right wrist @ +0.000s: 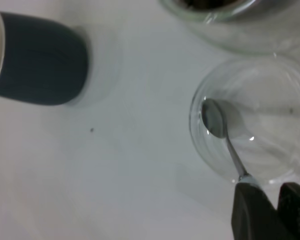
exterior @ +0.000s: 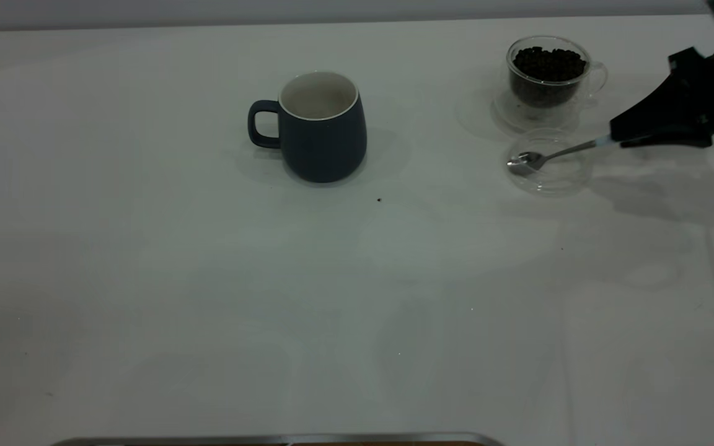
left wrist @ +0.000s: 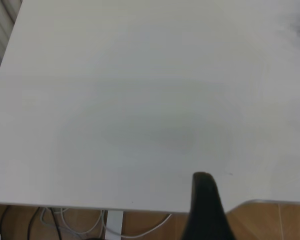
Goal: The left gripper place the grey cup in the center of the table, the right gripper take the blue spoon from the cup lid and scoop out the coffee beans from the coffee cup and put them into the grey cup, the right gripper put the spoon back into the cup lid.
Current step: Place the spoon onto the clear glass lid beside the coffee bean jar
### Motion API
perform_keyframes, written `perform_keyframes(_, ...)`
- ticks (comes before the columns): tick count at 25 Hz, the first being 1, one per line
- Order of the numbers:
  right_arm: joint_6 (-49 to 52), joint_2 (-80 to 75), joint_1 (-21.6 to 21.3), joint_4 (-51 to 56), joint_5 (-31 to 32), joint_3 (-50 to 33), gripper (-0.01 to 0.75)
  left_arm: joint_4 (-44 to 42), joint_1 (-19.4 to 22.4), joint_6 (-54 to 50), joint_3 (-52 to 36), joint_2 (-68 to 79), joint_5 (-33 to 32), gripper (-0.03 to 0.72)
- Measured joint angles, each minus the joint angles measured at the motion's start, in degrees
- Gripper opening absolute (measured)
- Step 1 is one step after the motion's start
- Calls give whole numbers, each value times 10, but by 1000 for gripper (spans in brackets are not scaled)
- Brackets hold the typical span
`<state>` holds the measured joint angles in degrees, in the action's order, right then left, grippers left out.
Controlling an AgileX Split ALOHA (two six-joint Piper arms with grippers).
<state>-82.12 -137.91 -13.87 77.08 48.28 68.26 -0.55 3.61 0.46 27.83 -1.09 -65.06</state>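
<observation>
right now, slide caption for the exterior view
Right gripper holds blue spoon over cup lid; grey cup waits mid-table.

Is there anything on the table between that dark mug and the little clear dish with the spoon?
Nothing stands there: the exterior view shows bare table between the grey cup and the cup lid.
</observation>
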Motion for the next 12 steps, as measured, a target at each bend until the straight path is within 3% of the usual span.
perform_keyframes(8, -15, -13, 2, 25, 2, 0, 115, 0, 0, 0, 0, 0, 0, 588)
perform_keyframes(12, -19, -14, 1, 22, -19, 0, 194, 0, 0, 0, 0, 0, 0, 588)
